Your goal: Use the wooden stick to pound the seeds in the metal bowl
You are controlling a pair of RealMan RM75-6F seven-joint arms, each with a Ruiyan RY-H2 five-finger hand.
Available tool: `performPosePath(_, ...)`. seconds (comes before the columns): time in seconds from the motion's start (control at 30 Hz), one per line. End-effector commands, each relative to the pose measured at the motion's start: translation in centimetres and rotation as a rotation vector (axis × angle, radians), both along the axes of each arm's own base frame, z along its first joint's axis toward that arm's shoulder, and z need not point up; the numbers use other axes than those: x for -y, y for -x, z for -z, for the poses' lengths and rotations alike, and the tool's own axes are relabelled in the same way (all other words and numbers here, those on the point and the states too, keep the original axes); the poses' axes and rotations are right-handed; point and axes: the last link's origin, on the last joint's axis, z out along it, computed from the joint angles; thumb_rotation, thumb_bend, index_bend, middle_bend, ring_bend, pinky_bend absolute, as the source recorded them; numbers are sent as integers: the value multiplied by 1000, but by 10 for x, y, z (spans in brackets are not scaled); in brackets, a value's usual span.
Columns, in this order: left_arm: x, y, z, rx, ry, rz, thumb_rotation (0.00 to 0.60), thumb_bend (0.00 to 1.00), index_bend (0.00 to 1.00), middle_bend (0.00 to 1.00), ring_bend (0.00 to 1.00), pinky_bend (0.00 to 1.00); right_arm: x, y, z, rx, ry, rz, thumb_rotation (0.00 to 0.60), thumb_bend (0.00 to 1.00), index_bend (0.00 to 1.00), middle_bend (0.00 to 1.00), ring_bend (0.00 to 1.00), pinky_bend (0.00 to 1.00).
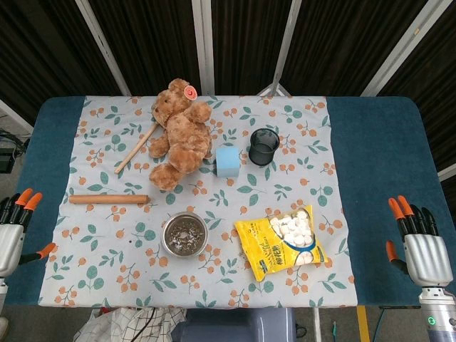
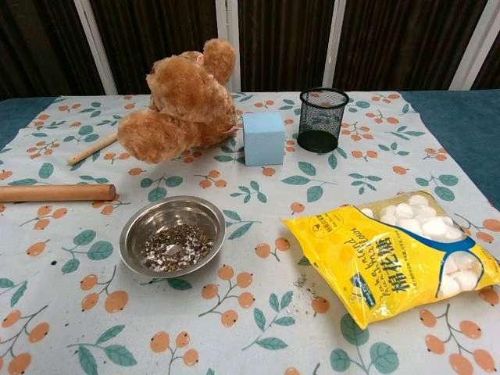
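While both arms sit off the sides of the table [image 1: 370, 142], the left hand [image 1: 14, 228] hangs by the left edge and the right hand [image 1: 420, 246] by the right edge, each w/ fingers spread apart, holding nothing.

The metal bowl [image 2: 173, 235] w/ seeds [image 2: 176, 248] in its bottom rests on the floral cloth [image 1: 299, 142] near the front edge, a bit left of centre. The wooden stick [image 2: 56, 192] lies flat on the cloth, left of & slightly behind the bowl, near the cloth's left edge, roughly parallel to the front edge; not touching the bowl.

A thinner stick [image 1: 135, 148] lies diagonal further back, one end by the teddy bear [image 1: 179, 132], which sits toward the back, centre-left. Just right of the bear: light blue block [image 2: 263, 137], then black mesh cup [image 2: 322, 119], upright. Yellow marshmallow bag [image 2: 402, 262] lies flat right of the bowl, toward the front-right of the cloth.
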Motion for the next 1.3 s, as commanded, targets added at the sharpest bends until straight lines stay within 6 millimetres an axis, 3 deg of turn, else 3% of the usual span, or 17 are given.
performPosePath(0.03, 0, 0, 0, -1, 0, 1, 600, 199, 0, 0, 0, 0, 0, 0, 0, 0, -1, 0, 600, 507, 0, 0, 0, 0)
performPosePath(0.9, -7, 0, 4, -3, 18, -42, 600, 198, 1, 0, 0, 0, 1, 0, 0, 5, -4, 1, 600, 506, 0, 0, 0, 0)
performPosePath(1.07, -25, -4, 8, -4, 47, -64, 600, 199, 60, 12, 0, 0, 1, 0, 0, 6, -5, 0, 600, 507, 0, 0, 0, 0)
performPosePath(1.3, -75, -17, 28, -49, 108, -82, 600, 252, 212, 148, 0, 0, 3, 1, 0, 7, -6, 3, 600, 506, 0, 0, 0, 0)
